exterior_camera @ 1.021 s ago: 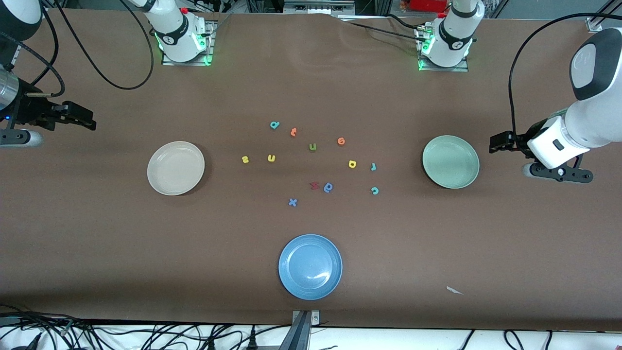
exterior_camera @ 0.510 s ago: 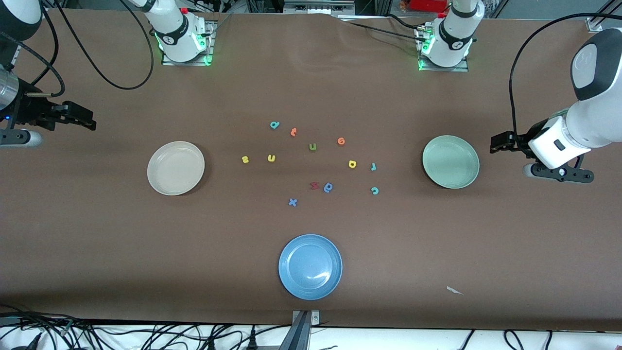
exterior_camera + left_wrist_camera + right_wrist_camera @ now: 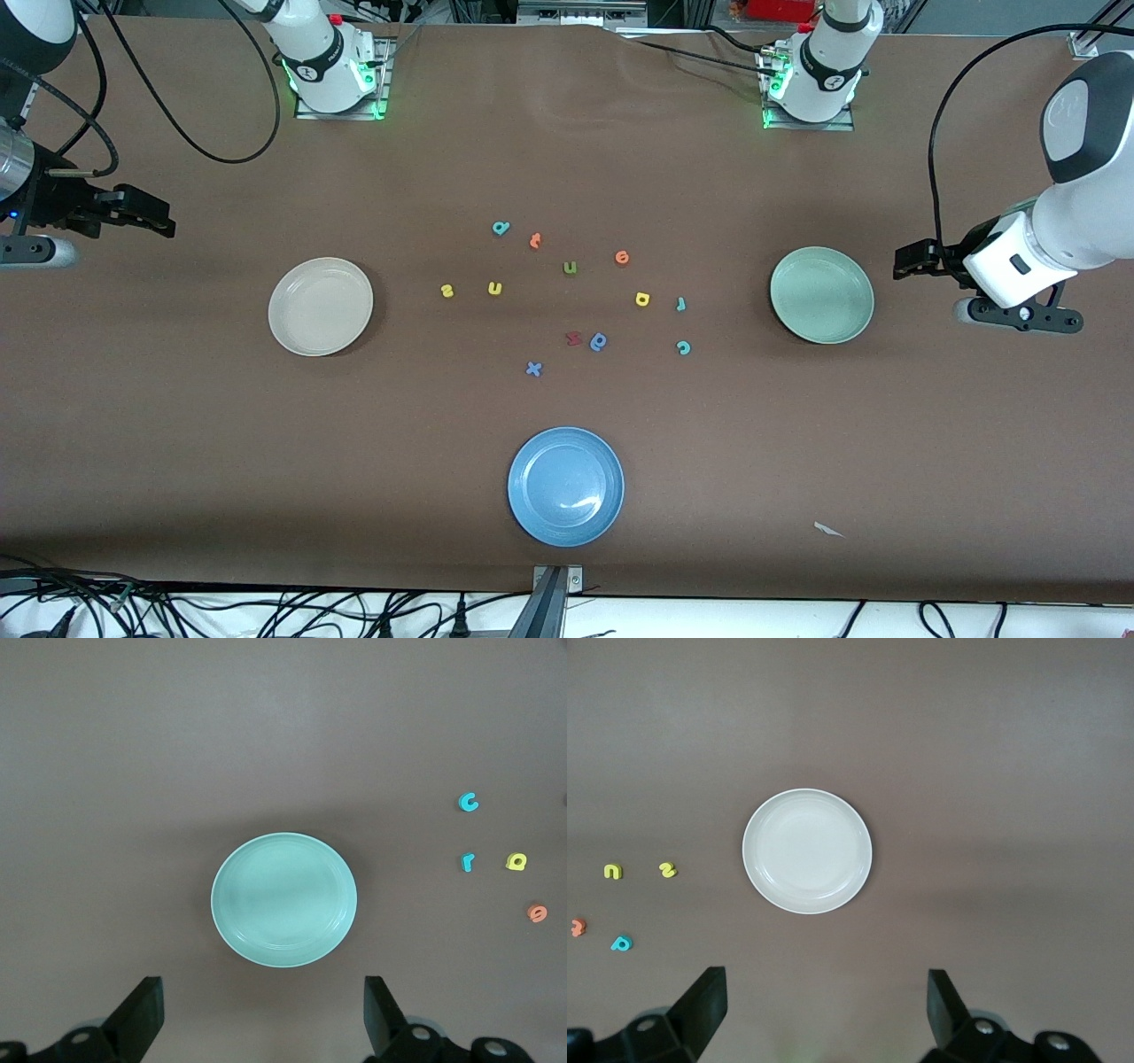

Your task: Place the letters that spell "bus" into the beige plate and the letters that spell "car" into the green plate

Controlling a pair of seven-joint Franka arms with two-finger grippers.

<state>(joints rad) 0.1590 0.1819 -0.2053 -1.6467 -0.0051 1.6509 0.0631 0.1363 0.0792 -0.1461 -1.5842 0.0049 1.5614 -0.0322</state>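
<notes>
Nothing shifted since earlier, left gripper [image 3: 904, 262] spread wide beside green plate [image 3: 821, 295], right gripper [image 3: 164, 221] spread wide near beige plate [image 3: 320, 306], both waiting, letters untouched between plates.

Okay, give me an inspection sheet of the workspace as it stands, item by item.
Surface: brown table, flat, a white paper scrap near the front edge.
Job's things: round beige plate and pale green plate both empty; teal b, yellow u, yellow s, teal c, yellow a, blue-teal r loose on the table between the plates.
Clutter: blue plate; spare foam letters, among them olive u and orange e.
Grippers: left gripper open beside the green plate; right gripper open near the beige plate; both empty.
Cables: bundles along the table edges.
Surroundings: two more white robot arms at the back edge, a red object behind, a metal post at the front edge.
</notes>
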